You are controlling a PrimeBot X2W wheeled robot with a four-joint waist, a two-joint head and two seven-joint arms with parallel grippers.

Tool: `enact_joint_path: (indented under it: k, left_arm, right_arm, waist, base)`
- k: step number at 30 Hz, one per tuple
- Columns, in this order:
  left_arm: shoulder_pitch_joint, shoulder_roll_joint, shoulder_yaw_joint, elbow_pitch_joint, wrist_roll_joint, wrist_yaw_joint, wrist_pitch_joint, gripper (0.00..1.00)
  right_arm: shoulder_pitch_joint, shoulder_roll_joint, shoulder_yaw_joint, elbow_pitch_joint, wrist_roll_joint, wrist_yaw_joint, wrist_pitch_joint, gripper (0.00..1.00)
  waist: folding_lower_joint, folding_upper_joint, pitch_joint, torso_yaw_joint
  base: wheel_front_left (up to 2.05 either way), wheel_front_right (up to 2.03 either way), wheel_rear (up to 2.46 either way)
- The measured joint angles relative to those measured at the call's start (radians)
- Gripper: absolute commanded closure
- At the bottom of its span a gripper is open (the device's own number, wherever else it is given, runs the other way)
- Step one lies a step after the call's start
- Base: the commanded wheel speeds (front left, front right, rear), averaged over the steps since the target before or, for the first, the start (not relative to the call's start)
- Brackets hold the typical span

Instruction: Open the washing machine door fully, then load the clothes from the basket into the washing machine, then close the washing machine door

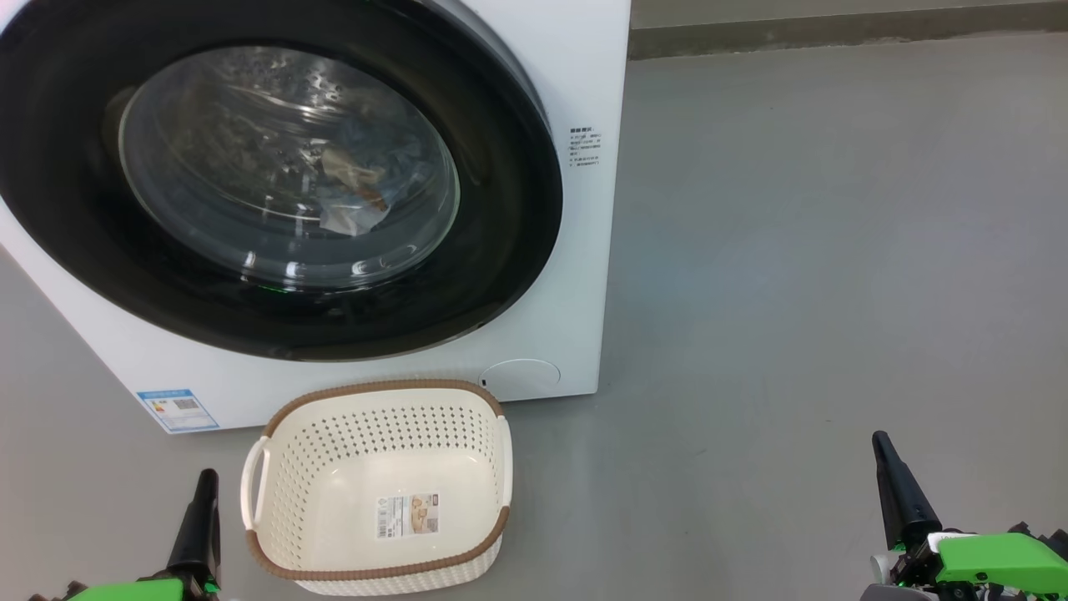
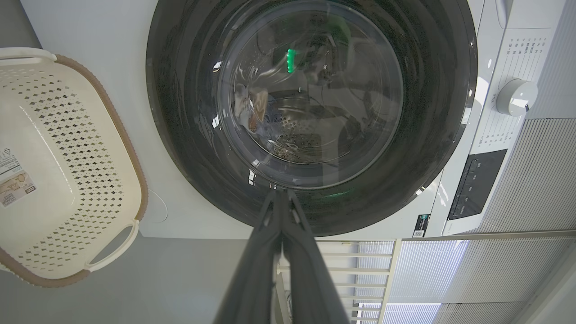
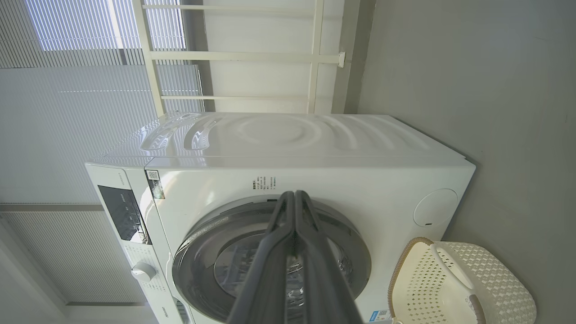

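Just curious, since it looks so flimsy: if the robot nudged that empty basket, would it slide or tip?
Probably slide: the basket is empty, thin perforated plastic, so likely light, on smooth floor. Its wide flat bottom makes tipping unlikely. The walls may flex.

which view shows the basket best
Head view: the whole basket, empty, label sticker showing, before the washing machine. Left wrist view crops one side; right wrist view catches part at its corner.
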State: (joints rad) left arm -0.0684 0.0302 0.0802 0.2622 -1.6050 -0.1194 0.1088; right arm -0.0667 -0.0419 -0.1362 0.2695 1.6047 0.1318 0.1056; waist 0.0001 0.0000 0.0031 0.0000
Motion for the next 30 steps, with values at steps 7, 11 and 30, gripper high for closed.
enact_joint_path:
  k: [7,11,30]
  left_arm:
    - [0.0,0.0,0.0,0.0,0.0,0.0,0.0,1.0]
    - [0.0,0.0,0.0,0.0,0.0,0.0,0.0,1.0]
    - [0.0,0.0,0.0,0.0,0.0,0.0,0.0,1.0]
  right_arm:
    - [0.0,0.0,0.0,0.0,0.0,0.0,0.0,1.0]
    - [0.0,0.0,0.0,0.0,0.0,0.0,0.0,1.0]
    - [0.0,0.0,0.0,0.0,0.0,0.0,0.0,1.0]
  waist:
    - [0.0,0.0,0.0,0.0]
    - [0.0,0.0,0.0,0.0]
    - [0.0,0.0,0.0,0.0]
  base:
    - [0.0,0.0,0.0]
    - [0.0,0.0,0.0]
    - [0.0,0.0,0.0]
